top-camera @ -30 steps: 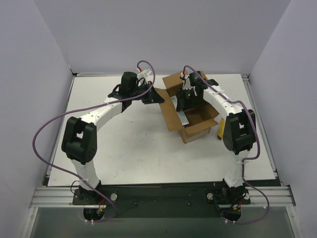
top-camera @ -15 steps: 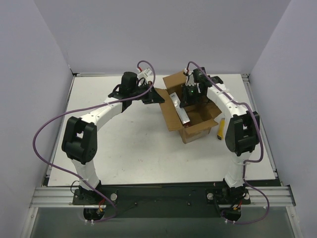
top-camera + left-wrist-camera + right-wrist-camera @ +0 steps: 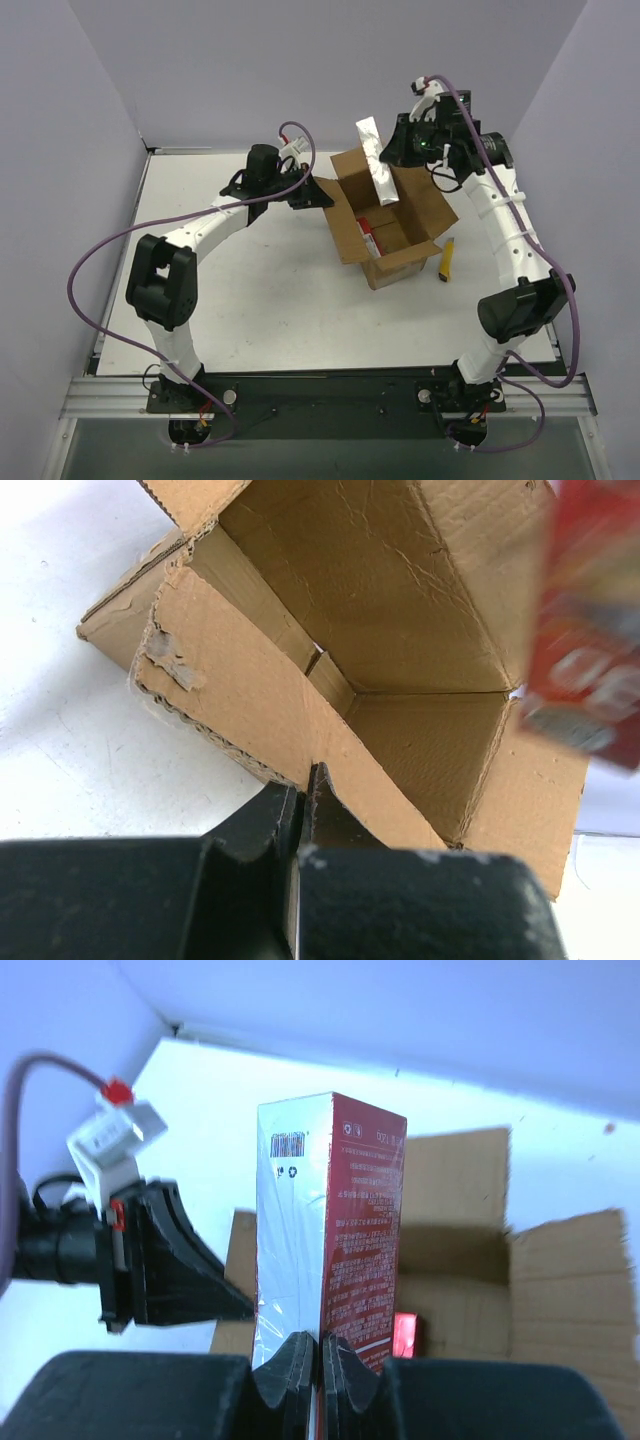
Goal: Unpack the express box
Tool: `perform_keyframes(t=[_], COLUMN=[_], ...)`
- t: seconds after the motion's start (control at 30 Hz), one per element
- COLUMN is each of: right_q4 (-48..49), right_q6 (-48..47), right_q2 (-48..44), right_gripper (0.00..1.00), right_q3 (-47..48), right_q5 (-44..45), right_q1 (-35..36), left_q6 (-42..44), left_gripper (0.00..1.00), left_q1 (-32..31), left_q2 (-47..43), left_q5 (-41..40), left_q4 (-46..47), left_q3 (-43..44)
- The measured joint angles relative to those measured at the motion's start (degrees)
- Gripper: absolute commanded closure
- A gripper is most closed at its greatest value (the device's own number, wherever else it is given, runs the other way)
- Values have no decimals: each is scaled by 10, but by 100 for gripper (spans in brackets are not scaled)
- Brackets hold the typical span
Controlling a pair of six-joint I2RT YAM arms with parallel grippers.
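Observation:
The express box (image 3: 400,266) is a brown carton standing open right of the table's middle, flaps spread. My left gripper (image 3: 320,195) is shut on the edge of its left flap; in the left wrist view the jaws (image 3: 303,783) pinch that cardboard edge of the box (image 3: 400,610). High over the box's far side, my right gripper (image 3: 401,150) is shut on a flat red and white pack (image 3: 377,160), held upright clear of the carton. In the right wrist view the pack (image 3: 330,1230) rises from my right gripper (image 3: 320,1348). Another red pack (image 3: 372,232) lies inside the box (image 3: 560,1300).
A small yellow object (image 3: 446,258) lies on the white table just right of the box. Grey walls close the table in on the left, back and right. My left arm reaches across the table's back left part.
My right gripper shut on the red and white pack inside the box and lifted it up and back, out of the carton. The left gripper stayed on the flap.

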Motion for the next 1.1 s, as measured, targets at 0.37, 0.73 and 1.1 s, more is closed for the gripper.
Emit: perform_keyframes(t=[0.37, 0.73, 1.1], right_q4=[-12, -8, 43], right_q6=[-21, -68, -196], right_q2=[-21, -27, 40], right_gripper=[100, 100, 100], right_q3=[84, -14, -158], right_q5=[38, 104, 186], right_q1=[-97, -269, -304], left_q6=[1, 1, 5], left_gripper=[100, 100, 100], left_q1=[-3, -3, -5], left_q2=[0, 0, 0], left_q5=[-1, -1, -1], left_q4=[-1, -1, -1], left_q3=[1, 1, 0])
